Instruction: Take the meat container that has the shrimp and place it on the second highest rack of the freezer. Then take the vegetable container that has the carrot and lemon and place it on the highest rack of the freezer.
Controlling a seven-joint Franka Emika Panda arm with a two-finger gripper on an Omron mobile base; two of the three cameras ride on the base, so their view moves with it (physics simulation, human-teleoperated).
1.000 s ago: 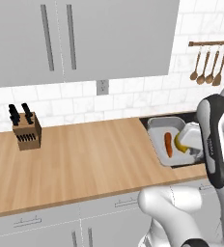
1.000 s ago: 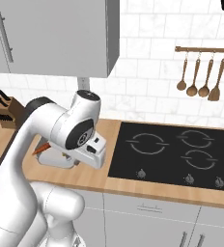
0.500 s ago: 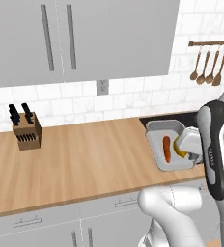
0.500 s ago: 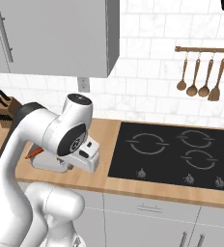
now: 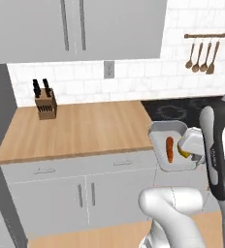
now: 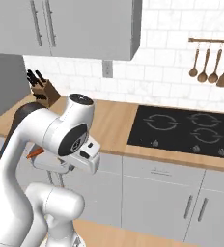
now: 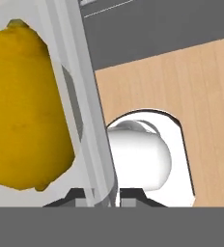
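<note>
Lying level, vegetable container (image 5: 171, 149) lengthwise away

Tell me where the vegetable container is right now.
The vegetable container hangs in the gripper, clear of the wooden counter, in front of the lower cabinets at the left base view's right.

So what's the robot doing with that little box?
The robot's white arm is carrying a clear tub with a carrot and a lemon inside. Its jaws are shut on the tub's wall, holding it in the air, off the wooden counter and out in front of the cupboards. The freezer it's meant for isn't reached yet.
</note>
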